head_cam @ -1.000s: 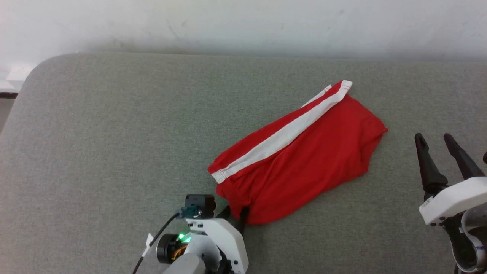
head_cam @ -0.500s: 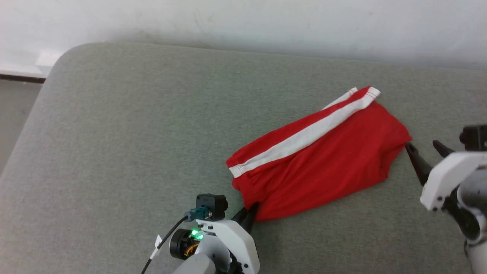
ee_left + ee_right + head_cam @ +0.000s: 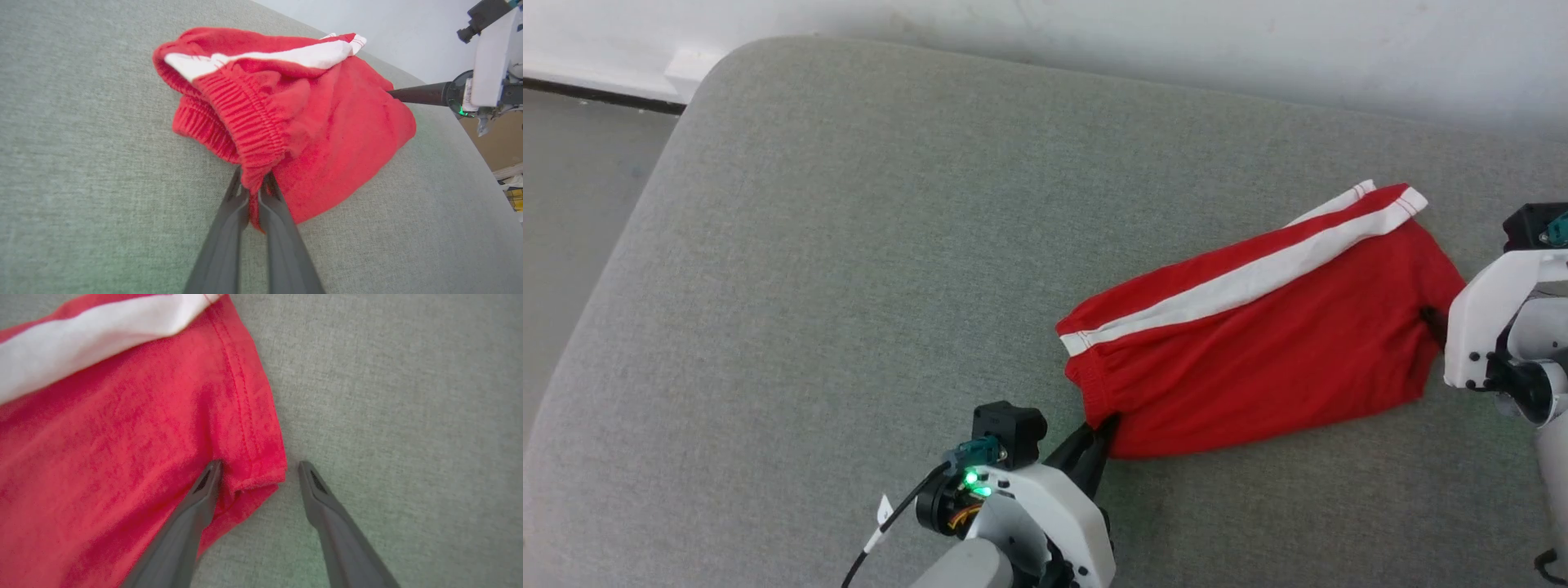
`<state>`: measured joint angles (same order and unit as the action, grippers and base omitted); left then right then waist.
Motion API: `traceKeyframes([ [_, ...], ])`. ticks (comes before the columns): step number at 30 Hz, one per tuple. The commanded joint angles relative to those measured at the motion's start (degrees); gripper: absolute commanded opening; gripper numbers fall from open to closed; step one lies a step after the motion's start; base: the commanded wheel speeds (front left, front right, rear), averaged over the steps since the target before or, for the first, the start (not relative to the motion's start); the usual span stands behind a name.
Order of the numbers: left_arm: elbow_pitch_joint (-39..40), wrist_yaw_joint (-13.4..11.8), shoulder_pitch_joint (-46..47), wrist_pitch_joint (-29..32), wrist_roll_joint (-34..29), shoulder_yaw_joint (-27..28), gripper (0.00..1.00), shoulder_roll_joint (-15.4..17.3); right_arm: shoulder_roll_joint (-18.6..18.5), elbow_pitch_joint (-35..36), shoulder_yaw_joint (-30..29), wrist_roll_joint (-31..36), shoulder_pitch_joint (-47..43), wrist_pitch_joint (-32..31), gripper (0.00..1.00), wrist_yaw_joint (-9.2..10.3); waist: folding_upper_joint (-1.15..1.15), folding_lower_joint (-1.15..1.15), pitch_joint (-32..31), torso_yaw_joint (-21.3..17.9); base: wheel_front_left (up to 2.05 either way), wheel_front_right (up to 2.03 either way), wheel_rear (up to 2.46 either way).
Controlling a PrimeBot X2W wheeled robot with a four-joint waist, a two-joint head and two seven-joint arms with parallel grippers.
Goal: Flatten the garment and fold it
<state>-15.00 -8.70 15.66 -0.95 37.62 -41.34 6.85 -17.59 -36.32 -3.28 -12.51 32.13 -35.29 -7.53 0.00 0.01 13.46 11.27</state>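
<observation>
Grey-green padded surface (image 3: 833, 245), perhaps a sofa, meets white wall (image 3: 1176, 33); grey floor (image 3: 572, 204).

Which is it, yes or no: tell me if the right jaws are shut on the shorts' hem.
No: on the right gripper the jaws stand apart, one on the shorts, one on the grey cushion.

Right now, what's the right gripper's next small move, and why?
Probably close the right gripper: its open fingers straddle a hem corner of the garment, while the left gripper is shut on the waistband. Then both ends can be stretched flat.
</observation>
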Motion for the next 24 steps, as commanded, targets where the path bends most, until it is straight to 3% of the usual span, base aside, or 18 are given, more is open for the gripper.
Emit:
traceKeyframes([
  [1, 0.5, -0.4, 0.4, 0.1, -0.8, -0.2, 0.00, -0.1, 0.2, -1.5, 0.7, -0.1, 0.7, -0.8, 1.00, 0.04, 0.00, -0.01, 0.6, 0.6, 0.00, 0.00, 0.00],
  [4, 0.8, -0.6, 0.6, 0.2, -1.0, -0.5, 0.00, -0.1, 0.6, -3.8, 3.1, -1.7, 0.6, -2.9, 1.00, 0.04, 0.00, -0.01, 0.8, 0.8, 0.00, 0.00, 0.00],
  [5, 0.8, -0.6, 0.7, 0.2, -1.1, -0.6, 0.00, 0.0, 0.6, -4.2, 4.3, -2.6, 0.3, -3.7, 0.84, 0.04, 0.00, -0.01, 0.9, 0.8, 0.00, 0.00, 0.00],
  [6, 0.8, -0.7, 0.7, 0.2, -1.1, -0.5, 0.00, 0.1, 0.6, -4.3, 5.5, -3.6, 0.1, -4.3, 0.15, 0.04, 0.00, -0.01, 1.0, 0.8, 0.00, 0.00, 0.00],
  [7, 0.6, -0.8, 0.8, 0.1, -1.3, -0.5, 0.00, 0.2, 0.5, -4.3, 6.8, -4.6, -0.2, -4.8, 0.00, 0.04, 0.00, -0.01, 1.0, 0.8, 0.00, 0.00, 0.00],
  [11, -0.4, -1.0, 1.0, -0.2, -1.2, -0.3, 0.00, 0.6, -1.4, -4.1, 9.2, -7.2, -0.7, -3.9, 0.00, 0.04, 0.00, -0.01, 0.5, 0.3, 0.00, 0.00, 0.00],
  [24, -1.7, -1.4, -1.4, 0.5, 0.9, 1.6, 0.00, 3.9, -2.2, -2.3, 6.4, -17.8, -7.6, 2.5, 0.00, 0.04, 0.00, -0.01, -6.9, -2.5, 0.00, 0.00, 0.00],
])
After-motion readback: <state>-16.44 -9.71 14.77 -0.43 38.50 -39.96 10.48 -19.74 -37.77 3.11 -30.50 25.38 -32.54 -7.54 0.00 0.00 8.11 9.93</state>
